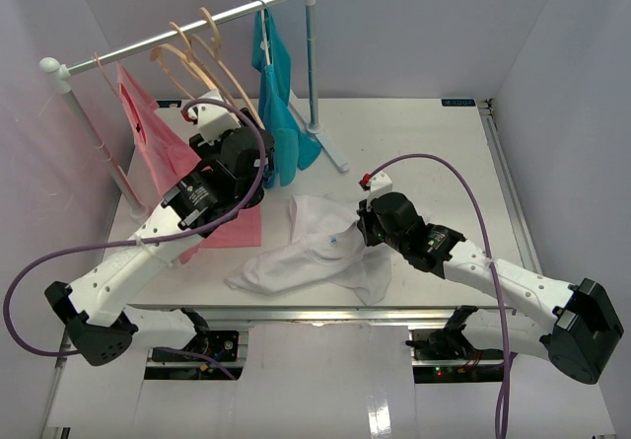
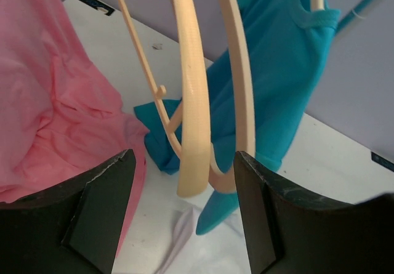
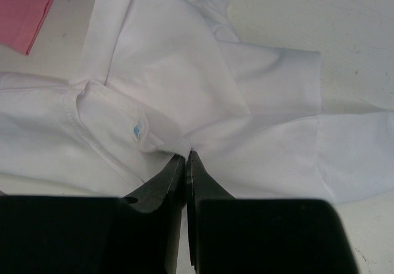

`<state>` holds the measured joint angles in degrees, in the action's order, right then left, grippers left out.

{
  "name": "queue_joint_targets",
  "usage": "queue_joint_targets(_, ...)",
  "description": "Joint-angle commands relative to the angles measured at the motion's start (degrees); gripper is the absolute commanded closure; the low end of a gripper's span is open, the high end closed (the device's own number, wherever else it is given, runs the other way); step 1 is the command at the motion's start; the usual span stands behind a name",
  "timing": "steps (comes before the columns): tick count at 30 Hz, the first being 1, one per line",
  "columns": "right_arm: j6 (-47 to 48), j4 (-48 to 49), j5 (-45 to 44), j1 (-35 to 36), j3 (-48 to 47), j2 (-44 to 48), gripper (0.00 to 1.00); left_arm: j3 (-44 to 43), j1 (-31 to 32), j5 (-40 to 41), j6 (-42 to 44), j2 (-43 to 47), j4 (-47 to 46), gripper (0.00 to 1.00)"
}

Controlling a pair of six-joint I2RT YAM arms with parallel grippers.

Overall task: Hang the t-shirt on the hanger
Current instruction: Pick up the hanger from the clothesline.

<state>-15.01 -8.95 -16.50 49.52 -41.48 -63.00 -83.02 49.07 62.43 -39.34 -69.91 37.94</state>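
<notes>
T-shirt (image 1: 308,254) of wrinkled white cloth, short-sleeved, lies crumpled on white desk (image 1: 424,143) under right claw (image 3: 186,157), shut tight with tips at collar fold, pinch indiscernible; left claw (image 2: 183,157) gapes wide, empty, astride arm-end of pale beige wooden coat hanger (image 2: 194,132).

Bare bench (image 1: 414,128) lies open right of the rack post (image 1: 314,64). The left tool (image 2: 183,163) is hemmed: pink garment (image 2: 55,101) one side, teal garment (image 2: 277,71) other, beige hangers (image 2: 194,101) between.

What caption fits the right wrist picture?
Right gripper shut on the white t-shirt, near its collar, on the table.
</notes>
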Motion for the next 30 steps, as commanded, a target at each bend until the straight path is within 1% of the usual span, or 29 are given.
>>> queue_joint_targets(1,0.9,2.2,0.5,0.2,0.0,0.4,0.92,-1.7,-3.8,3.5,-1.2,1.7,0.8,0.25)
queue_joint_targets(2,0.9,2.1,0.6,0.2,-0.1,0.4,0.92,0.2,-4.1,2.5,1.6,3.0,-3.4,0.25)
queue_joint_targets(3,0.9,2.2,0.7,0.2,-0.1,0.5,0.92,1.7,-4.8,1.5,6.1,4.0,-8.0,0.25)
queue_joint_targets(6,1.0,2.2,0.8,0.2,0.2,1.0,0.92,4.2,-6.7,-1.0,8.2,5.7,-12.3,0.25)
queue_joint_targets(14,1.1,2.1,0.9,0.1,0.2,1.0,0.92,1.8,-10.7,-5.8,11.1,0.8,-13.5,0.25)
queue_joint_targets(21,1.3,2.1,0.9,0.1,0.3,1.3,0.92,4.2,-13.9,-9.1,11.7,-1.1,-17.5,0.25)
queue_joint_targets(25,1.4,1.8,0.8,0.1,0.2,1.5,0.92,5.8,-14.6,-9.6,12.1,-1.0,-19.7,0.25)
queue_joint_targets(30,1.6,1.9,0.8,0.2,0.3,1.8,0.92,5.0,-15.4,-9.7,12.8,-2.7,-20.0,0.25)
